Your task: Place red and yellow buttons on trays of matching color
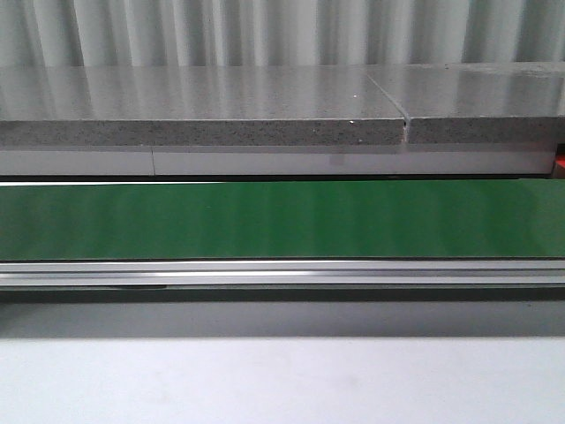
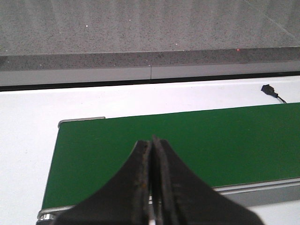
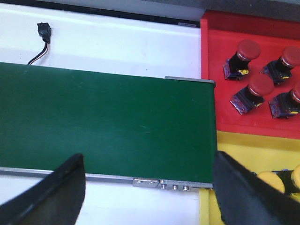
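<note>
Four red buttons (image 3: 260, 70) stand upright on the red tray (image 3: 220, 126) past the end of the bare green belt (image 3: 108, 126); yellow-capped ones (only partly visible, so the count is unclear) sit on the yellow tray (image 3: 243, 152). The right gripper (image 3: 150, 197) hangs spread wide, while the left gripper (image 2: 151, 187) is pressed together. Each button looks rigid, light and top-heavy, its smooth cap likely slippery, so the blocky base seems the safer hold.
</note>
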{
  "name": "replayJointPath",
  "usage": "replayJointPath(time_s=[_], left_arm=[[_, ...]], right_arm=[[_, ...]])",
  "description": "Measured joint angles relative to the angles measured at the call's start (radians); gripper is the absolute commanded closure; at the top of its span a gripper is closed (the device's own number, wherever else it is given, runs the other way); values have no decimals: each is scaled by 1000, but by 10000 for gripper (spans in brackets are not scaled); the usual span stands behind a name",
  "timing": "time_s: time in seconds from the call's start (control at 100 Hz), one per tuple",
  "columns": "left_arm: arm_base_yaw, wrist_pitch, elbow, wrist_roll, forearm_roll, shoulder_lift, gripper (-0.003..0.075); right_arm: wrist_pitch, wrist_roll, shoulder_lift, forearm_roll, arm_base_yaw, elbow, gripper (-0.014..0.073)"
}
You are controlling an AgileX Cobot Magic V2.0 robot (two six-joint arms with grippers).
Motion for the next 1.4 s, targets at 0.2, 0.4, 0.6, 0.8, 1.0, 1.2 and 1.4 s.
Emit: replayJointPath(time_s=[0.2,0.4,0.6,0.8,1.0,1.2,1.4], left_arm=[[0,0,0,0,0,0,740],[0,0,0,0,0,0,740],[0,0,0,0,0,0,740],[0,0,0,0,0,0,740],[0,0,0,0,0,0,740],[0,0,0,0,0,0,740],[0,0,0,0,0,0,740]], right_arm=[[-12,-14,-198,0,0,123,36],[-10,-15,-367,0,0,227,151],[8,-15,-454,0,0,277,526],[12,-19,-459,0,0,284,664],[12,-19,-459,0,0,284,664],[12,-19,-459,0,0,284,664],[12,-21,-459,0,0,284,664]])
